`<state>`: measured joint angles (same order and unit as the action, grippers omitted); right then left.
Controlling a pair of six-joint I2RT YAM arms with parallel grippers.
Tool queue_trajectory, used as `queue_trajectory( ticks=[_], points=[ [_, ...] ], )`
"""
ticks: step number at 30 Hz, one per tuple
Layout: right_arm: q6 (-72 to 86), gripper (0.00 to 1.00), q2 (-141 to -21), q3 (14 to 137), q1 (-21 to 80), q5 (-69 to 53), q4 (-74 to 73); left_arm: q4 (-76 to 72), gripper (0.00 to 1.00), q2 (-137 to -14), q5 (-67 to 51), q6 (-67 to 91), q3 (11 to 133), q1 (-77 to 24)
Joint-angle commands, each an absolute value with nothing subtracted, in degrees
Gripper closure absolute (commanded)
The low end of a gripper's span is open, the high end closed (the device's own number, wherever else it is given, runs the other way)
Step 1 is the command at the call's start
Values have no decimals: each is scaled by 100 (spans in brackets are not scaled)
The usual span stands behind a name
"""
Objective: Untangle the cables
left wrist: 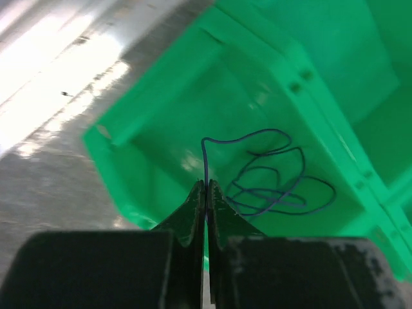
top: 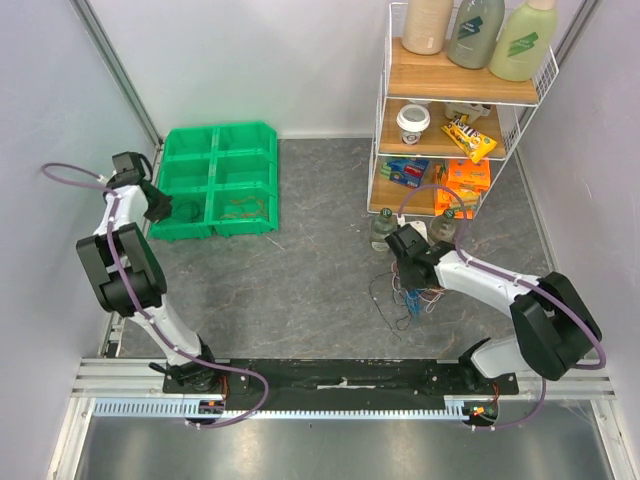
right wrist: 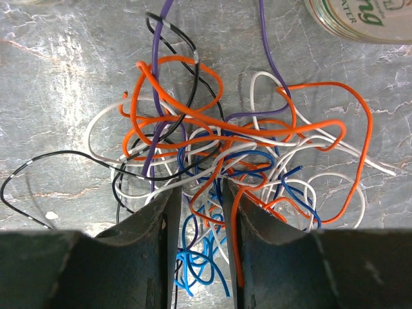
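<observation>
Straddling the cables [right wrist: 219,161], the right tool [right wrist: 199,190] stands part-open.

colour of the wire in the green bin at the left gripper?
Bluish-purple wire; the left wrist view shows it best.

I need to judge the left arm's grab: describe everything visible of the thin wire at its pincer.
The purple wire is one thin, flexible strand, dark purple-blue, plastic-coated by its look. Most of it lies in loose overlapping loops on the floor of the near-left corner compartment of the green tray. One end rises from the coil, arches over and runs down between the tips of the left pincer, which is shut on it.
</observation>
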<state>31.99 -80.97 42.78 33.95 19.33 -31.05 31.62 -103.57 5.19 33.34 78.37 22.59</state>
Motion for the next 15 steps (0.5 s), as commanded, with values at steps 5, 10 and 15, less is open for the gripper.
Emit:
queue_trajectory(
  ticks=[5,10,15],
  points=[
    [3594,60,-7673,4254,3384,2135,-3252,3357,98,-11188,-255,2945,8630,1863],
    [3867,59,-7340,4219,3366,2346,-3445,3638,78,-11294,-27,2813,8806,1854],
    [4288,57,-7084,4122,3138,2574,-3682,3691,35,-10566,141,2611,8710,1802]
  ],
)
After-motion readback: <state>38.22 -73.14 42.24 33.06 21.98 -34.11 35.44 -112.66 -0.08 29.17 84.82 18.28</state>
